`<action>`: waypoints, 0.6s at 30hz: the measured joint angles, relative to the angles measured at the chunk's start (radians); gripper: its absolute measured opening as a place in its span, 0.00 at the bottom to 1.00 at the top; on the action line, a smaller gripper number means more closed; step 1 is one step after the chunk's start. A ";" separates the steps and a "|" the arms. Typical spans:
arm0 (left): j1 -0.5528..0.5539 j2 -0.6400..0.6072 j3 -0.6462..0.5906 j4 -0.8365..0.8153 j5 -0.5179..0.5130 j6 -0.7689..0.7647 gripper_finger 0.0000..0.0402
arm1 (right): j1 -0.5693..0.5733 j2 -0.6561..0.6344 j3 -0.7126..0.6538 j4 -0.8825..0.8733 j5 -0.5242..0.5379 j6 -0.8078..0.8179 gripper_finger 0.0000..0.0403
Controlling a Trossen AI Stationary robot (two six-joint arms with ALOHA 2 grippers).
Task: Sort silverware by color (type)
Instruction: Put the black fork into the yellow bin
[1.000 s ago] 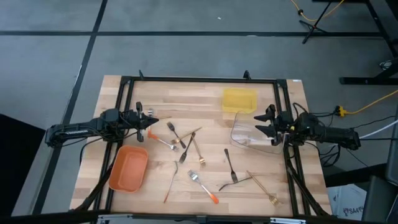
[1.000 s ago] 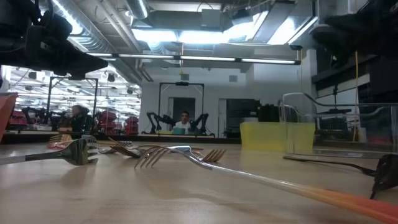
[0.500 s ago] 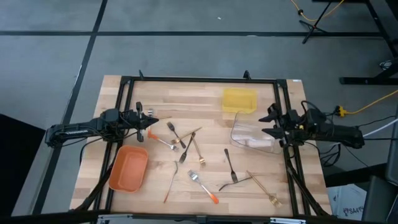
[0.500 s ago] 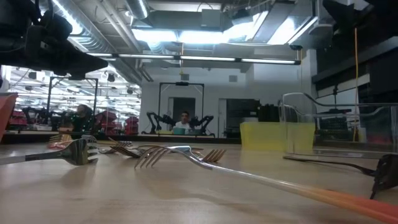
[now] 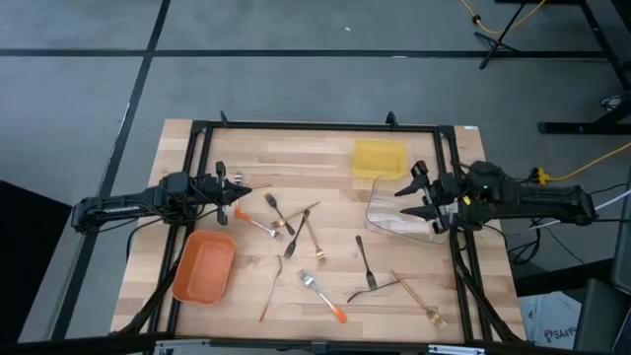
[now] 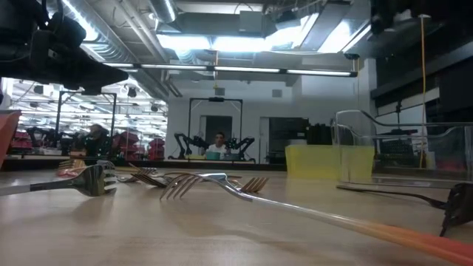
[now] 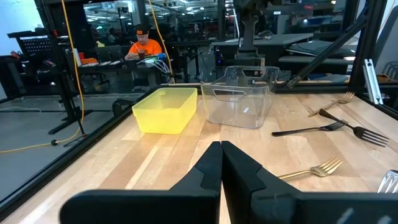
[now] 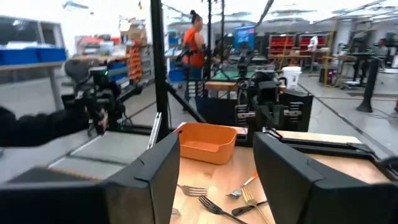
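The silverware lies scattered flat on the wooden table's middle: a dark fork [image 5: 365, 259], a gold fork [image 5: 419, 297], a silver fork with an orange handle [image 5: 322, 296] and several more [image 5: 291, 225]. My left gripper [image 5: 240, 192] is shut and empty, level at the table's left side, left of the forks [image 7: 221, 155]. My right gripper [image 5: 408, 198] is open and empty, raised above the clear tray [image 5: 402, 214] at the right, pointing level toward the forks [image 8: 214, 180].
An orange tray [image 5: 204, 266] stands near left, also in the right wrist view [image 8: 208, 142]. A yellow tray [image 5: 380, 158] stands at the far right, next to the clear tray [image 7: 239, 96]. A black frame [image 5: 315, 126] runs around the table. People sit in the room behind.
My right gripper has risen from beside the clear tray and moved a little toward the table's left, over the tray, turning slightly. It has stayed open. The silverware and the trays have not moved.
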 joint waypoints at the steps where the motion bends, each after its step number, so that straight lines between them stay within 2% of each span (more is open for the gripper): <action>1: 0.000 0.000 0.000 0.000 0.000 0.000 0.00 | 0.000 0.025 0.018 -0.004 -0.011 -0.022 0.49; 13: 0.000 0.000 0.000 0.000 0.000 0.000 0.00 | 0.000 0.301 0.255 -0.294 -0.039 -0.297 0.49; 18: 0.000 0.000 0.000 -0.001 0.000 0.000 0.00 | 0.001 0.403 0.345 -0.360 -0.064 -0.390 0.49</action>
